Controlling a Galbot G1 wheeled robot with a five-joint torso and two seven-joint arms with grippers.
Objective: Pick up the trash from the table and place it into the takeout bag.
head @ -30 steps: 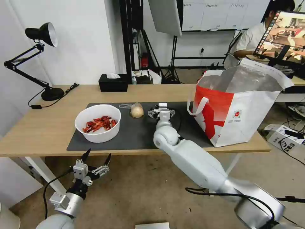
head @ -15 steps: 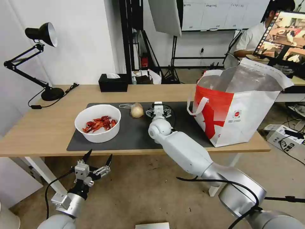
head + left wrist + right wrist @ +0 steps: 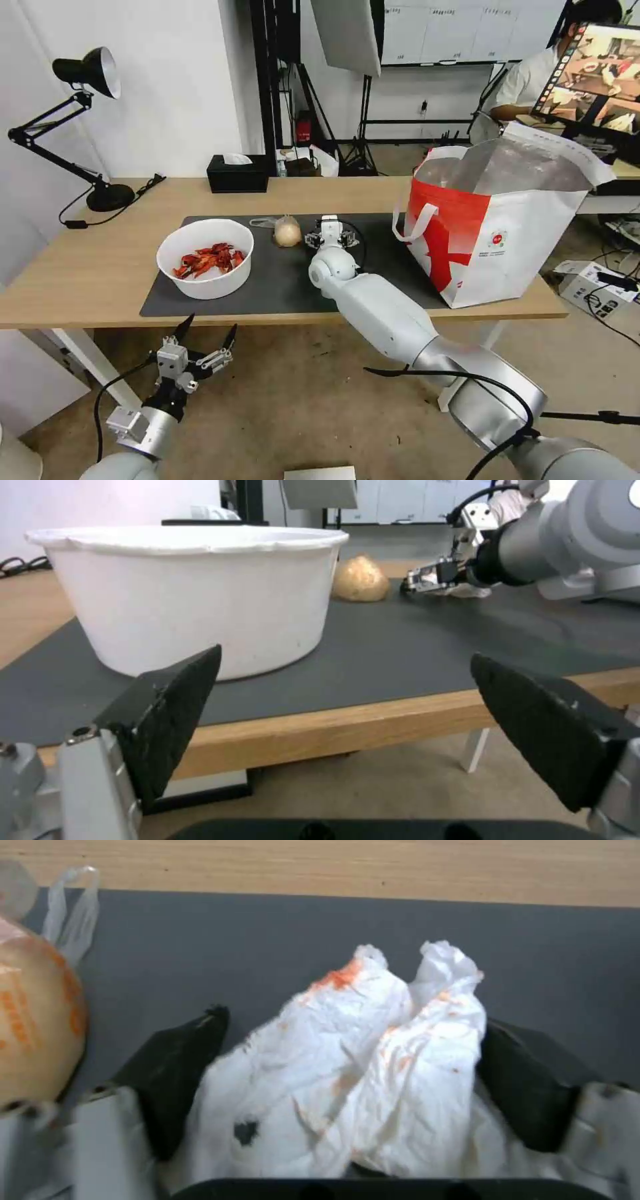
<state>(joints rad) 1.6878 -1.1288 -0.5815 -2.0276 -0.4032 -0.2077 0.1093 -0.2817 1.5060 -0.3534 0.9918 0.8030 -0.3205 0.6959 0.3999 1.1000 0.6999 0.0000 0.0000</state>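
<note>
Left gripper (image 3: 203,340) hung below the table (image 3: 87,267) edge, fingers spread. White bowl (image 3: 205,259) held red crayfish shells (image 3: 208,259). Right gripper (image 3: 353,1075) was closing around the crumpled tissue (image 3: 373,1075) on the mat (image 3: 287,280). Takeout bag (image 3: 497,227) stood open rightward.

The robot's long white right arm has swung toward the robot's left across the dark grey mat (image 3: 287,280). Its right gripper (image 3: 331,235) now sits closer to the small clear bag with a beige lump (image 3: 287,231) than a second ago, just beside it, and farther from the large white and red takeout bag (image 3: 507,233). The arm's round white elbow joint has shifted the same way. Between the gripper's black fingers (image 3: 180,1075) now sits a crumpled white tissue with orange stains (image 3: 360,1075).
</note>
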